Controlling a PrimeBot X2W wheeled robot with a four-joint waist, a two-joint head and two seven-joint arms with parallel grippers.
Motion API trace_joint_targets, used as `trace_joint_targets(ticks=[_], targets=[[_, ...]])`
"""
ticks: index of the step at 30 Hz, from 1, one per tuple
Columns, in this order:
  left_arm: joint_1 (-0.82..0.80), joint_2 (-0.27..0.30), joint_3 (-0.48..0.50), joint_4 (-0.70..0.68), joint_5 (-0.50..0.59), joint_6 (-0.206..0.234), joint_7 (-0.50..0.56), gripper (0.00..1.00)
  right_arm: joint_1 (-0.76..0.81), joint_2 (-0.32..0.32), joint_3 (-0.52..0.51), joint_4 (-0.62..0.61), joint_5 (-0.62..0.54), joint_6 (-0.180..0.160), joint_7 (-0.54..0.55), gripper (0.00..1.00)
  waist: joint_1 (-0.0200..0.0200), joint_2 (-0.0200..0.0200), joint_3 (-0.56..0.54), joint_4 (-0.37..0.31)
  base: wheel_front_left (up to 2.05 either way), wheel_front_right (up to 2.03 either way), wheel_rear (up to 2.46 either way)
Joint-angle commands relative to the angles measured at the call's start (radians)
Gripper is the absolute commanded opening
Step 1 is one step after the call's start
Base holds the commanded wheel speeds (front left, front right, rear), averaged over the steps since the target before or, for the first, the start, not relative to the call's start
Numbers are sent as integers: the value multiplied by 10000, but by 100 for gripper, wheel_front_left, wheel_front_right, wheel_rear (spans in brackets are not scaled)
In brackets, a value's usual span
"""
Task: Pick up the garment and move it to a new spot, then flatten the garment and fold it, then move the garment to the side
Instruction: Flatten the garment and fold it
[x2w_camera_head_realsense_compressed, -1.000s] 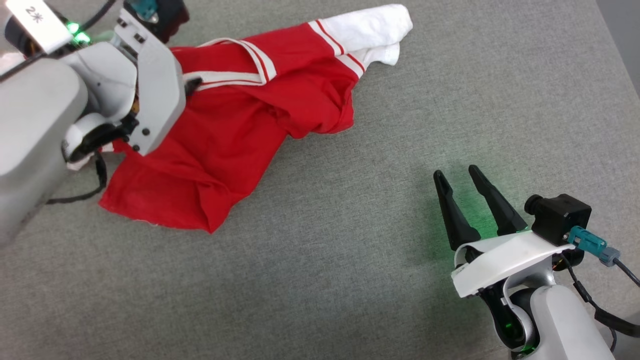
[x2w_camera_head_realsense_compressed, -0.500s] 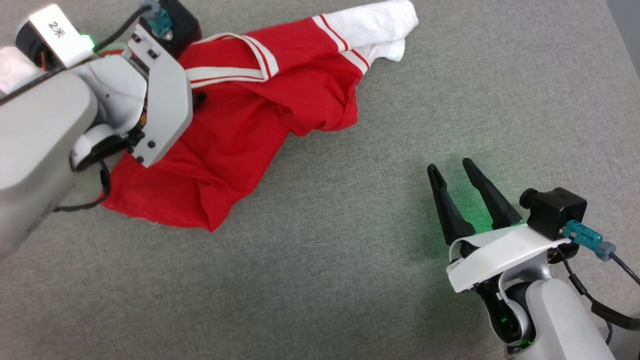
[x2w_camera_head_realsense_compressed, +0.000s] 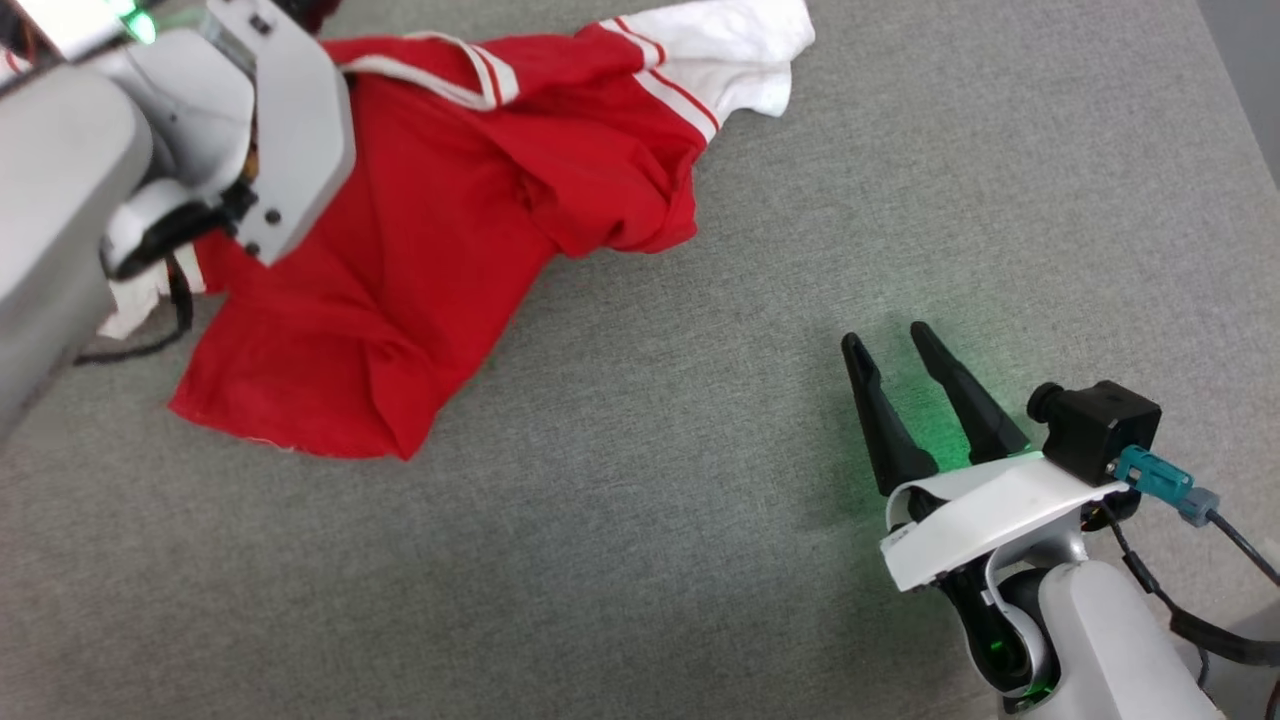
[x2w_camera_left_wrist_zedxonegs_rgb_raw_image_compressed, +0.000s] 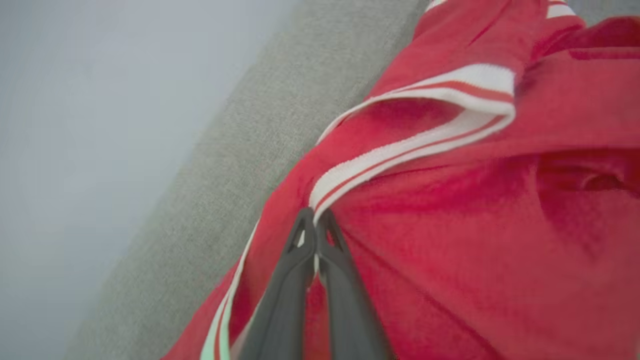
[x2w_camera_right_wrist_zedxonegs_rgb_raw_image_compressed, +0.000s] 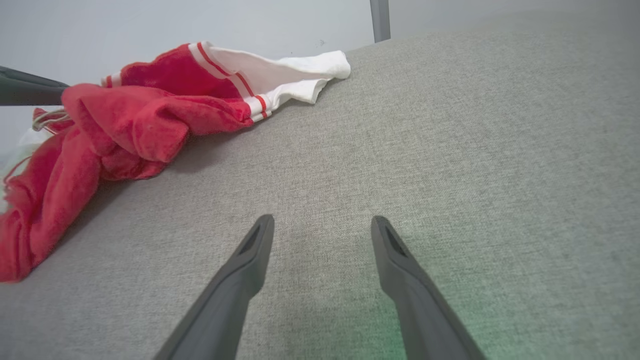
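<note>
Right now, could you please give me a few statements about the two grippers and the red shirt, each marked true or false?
1. The left gripper is shut on the garment at its striped trim. True.
2. The right gripper grips a sleeve. False: it is open over the bare grey surface, apart from the garment.
3. The garment lies flat and neatly folded. False: it is crumpled and bunched.
4. A white sleeve end lies at the garment's far edge in the head view. True.
</note>
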Motion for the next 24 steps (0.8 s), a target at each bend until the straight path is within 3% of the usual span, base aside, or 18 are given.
trace_joint_targets(ticks=[1, 7, 9, 11, 12, 13, 17, 24], targets=[[-144, -59, 13, 125, 33, 4, -55, 0, -108, 10, 63, 9, 86, -11, -59, 100, 0, 0, 75, -68, 0, 0, 0], [-676, -383, 13, 1134, 242, 5, -104, 0, -224, 7, 456, 137, 379, -11, -210, 100, 0, 0, 391, -406, 0, 0, 0], [-806, -526, 10, 1614, 293, 5, -163, 16, -251, 13, 589, 207, 481, -11, -292, 100, 0, 0, 471, -525, 0, 0, 0], [-907, -661, 11, 2054, 496, 5, -237, 59, -297, 12, 724, 311, 573, -11, -378, 100, 0, 0, 517, -616, 0, 0, 0], [-957, -709, 11, 2288, 554, 5, -280, 96, -318, 12, 803, 360, 614, -11, -436, 100, 0, 0, 525, -649, 0, 0, 0], [-987, -766, 14, 2550, 549, 5, -352, 100, -338, 9, 869, 419, 651, -11, -464, 100, 0, 0, 528, -677, 0, 0, 0], [-882, -1009, 14, 3138, 460, 5, -587, 100, -388, 9, 956, 668, 719, -11, -596, 100, 0, 0, 418, -666, 0, 0, 0], [-437, -1308, 70, 3080, -511, 5, -1259, 100, -357, 9, 676, 903, 288, -11, -438, 100, 0, 0, -284, 80, 0, 0, 0]])
